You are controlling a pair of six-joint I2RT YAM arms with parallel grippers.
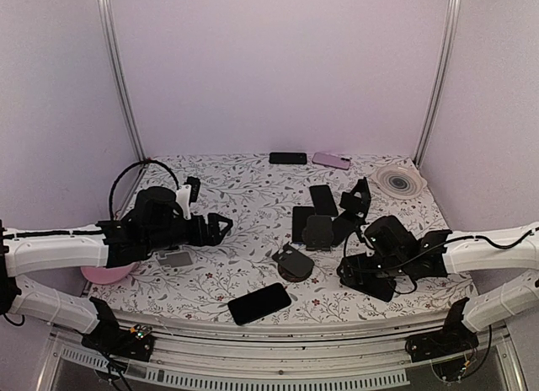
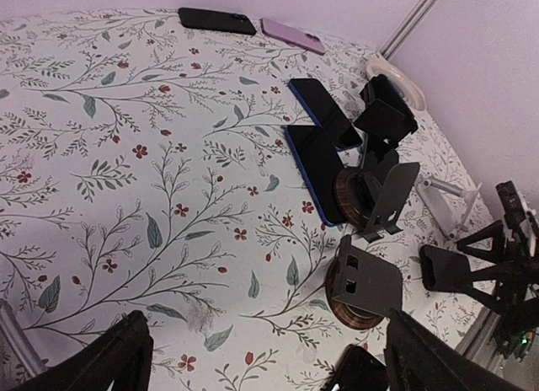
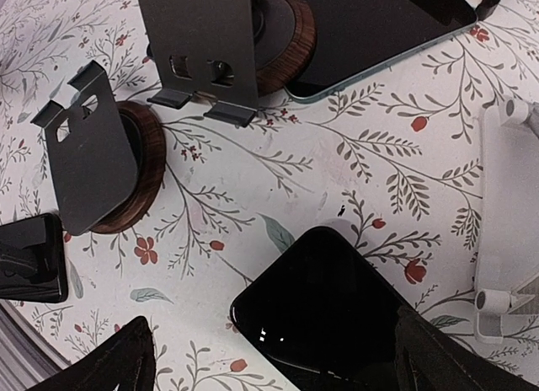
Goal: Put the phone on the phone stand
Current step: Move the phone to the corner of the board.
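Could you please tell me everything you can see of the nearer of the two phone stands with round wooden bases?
The grey metal phone stand with a round wood-look base is a flat, dark grey plate fixed at a tilt on a brown disc. Near one end the plate has two small cut-outs and two bent tabs. It holds no phone. It stands on the floral tablecloth, apart from the matching stand and the glossy black phone.

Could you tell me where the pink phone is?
In the top view, the pink phone lies along the table's far edge, right of centre, beside a black phone.
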